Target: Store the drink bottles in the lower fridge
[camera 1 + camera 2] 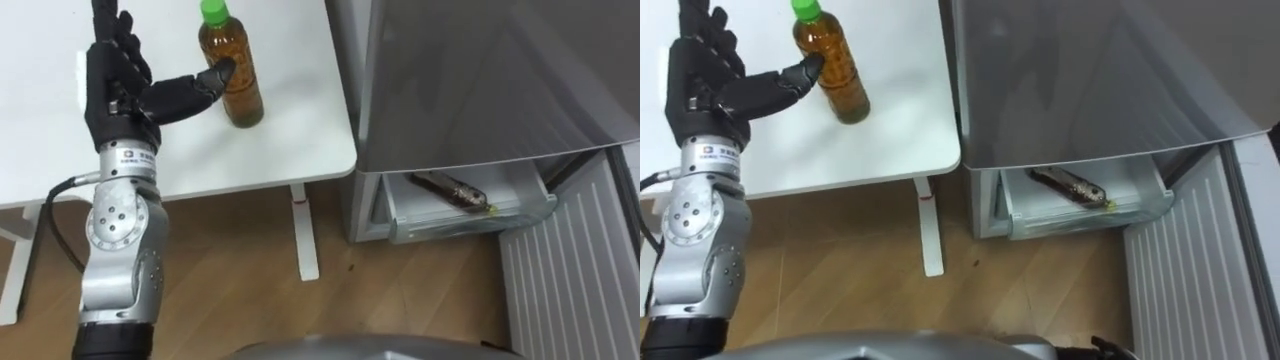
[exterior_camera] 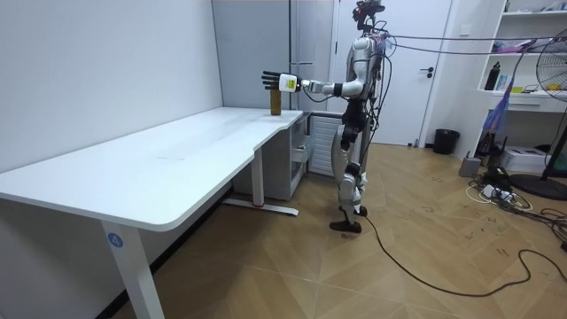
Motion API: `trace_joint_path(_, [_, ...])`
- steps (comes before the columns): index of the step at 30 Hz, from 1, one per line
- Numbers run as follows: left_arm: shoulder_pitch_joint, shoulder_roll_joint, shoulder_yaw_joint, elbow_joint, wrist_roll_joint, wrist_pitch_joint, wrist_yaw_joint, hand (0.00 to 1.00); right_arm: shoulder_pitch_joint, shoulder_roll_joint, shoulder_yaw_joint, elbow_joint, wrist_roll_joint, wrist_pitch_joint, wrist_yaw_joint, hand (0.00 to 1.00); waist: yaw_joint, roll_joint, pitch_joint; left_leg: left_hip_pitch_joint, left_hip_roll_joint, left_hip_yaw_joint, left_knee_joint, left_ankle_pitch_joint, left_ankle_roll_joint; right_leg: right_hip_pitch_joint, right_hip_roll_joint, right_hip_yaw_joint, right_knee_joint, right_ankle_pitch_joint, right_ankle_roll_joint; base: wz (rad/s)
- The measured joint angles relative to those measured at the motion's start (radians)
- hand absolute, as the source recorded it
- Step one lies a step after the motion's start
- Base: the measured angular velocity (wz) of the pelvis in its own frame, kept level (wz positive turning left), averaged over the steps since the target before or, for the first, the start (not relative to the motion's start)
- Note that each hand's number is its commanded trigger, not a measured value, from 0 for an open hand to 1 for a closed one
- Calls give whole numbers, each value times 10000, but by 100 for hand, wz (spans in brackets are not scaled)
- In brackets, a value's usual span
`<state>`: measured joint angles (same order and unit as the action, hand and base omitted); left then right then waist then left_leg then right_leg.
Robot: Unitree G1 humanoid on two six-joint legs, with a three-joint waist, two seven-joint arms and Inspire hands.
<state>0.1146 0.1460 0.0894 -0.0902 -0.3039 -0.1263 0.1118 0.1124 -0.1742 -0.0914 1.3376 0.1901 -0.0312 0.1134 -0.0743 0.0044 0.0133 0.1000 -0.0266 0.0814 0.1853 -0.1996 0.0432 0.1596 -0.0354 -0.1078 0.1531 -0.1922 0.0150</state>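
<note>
The left robot hand [image 1: 120, 85], spread, has its thumb in front of the green-capped bottle [image 1: 236, 88] at its 3 o'clock on the counter [image 1: 300, 140]; another bottle [image 1: 450, 190] lies in the fridge drawer [image 1: 470, 222].

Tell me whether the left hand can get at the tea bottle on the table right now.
Probably yes. The left hand is open beside the upright green-capped tea bottle on the white table, with its thumb in front of the bottle and nothing between them.

Left hand [image 1: 120, 90] fingers [image 1: 108, 25] — tips past the top edge
</note>
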Motion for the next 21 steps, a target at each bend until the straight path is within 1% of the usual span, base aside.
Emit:
trace_joint_path(2, [-13,54,91,132,-101,116,-154,0,67,2,-96,2,0,22,-14,0,-27,-5,3,16,-11,23,-2,1,-1,4,4,24,1,2,-4,-4])
trace_joint_path(6, [-14,233,161,521,-203,552,-334,0,76,-5,-95,29,-25,184,-93,0,-25,-2,0,136,-6,181,-72,1,-1,23,19,189,18,9,-15,-12])
trace_joint_path(10, [-15,281,167,534,-199,913,-642,0,65,-9,-96,25,-88,410,-148,0,-28,-14,-6,160,12,245,-98,0,1,4,15,254,26,14,-21,-5])
trace_joint_path(12, [-15,324,226,533,-200,1012,-759,0,67,-24,-97,26,-229,474,-175,0,-32,-5,-9,163,56,250,-97,0,1,-1,17,255,29,14,-21,0])
trace_joint_path(17, [-22,382,281,534,-206,1165,-835,0,72,-85,-92,26,-868,563,-336,0,-42,66,-1,171,65,249,-105,-1,0,-6,26,253,29,14,-21,0])
trace_joint_path(18, [-43,406,281,624,-199,1176,-851,0,87,-108,-92,28,-1107,568,-367,0,-39,76,-1,194,65,251,-120,-1,-1,-1,26,261,34,14,-21,0])
trace_joint_path(19, [-88,444,281,841,-197,1181,-865,0,90,-145,-91,30,-1361,604,-373,0,-40,81,17,239,65,259,-137,0,-1,14,28,274,59,13,-21,-4])
trace_joint_path(21, [-172,480,300,1264,-210,1224,-930,0,74,-205,-96,32,-1607,764,-374,0,-30,128,33,302,83,281,-161,0,-1,-6,42,308,164,12,-21,-6])
